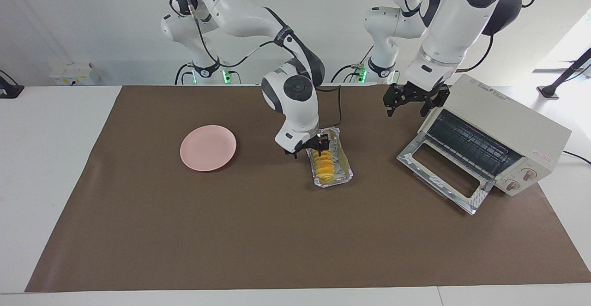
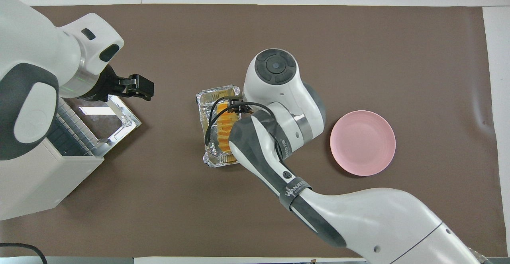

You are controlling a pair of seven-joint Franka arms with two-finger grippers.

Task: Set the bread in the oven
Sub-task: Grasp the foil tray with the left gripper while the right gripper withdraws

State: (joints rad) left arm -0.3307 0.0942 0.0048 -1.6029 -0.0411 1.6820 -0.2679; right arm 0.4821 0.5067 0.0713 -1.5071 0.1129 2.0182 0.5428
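One row of yellow-orange bread slices (image 1: 325,161) at frame centre runs lengthwise away from the robots; the right gripper (image 1: 308,149), unclenched, straddles its upper end; the left gripper (image 1: 412,101) hangs spread.

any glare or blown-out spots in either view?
Overhead view: bright reflection on the oven's open glass door, foil tray rim glints. Facing view: window light washes out the corner past the oven; soft shadows elsewhere.

Round pink plate (image 1: 208,147) sits toward the right arm's end of the brown table mat (image 1: 231,232), well apart from a crinkled silver foil tray (image 1: 345,173) mid-mat.
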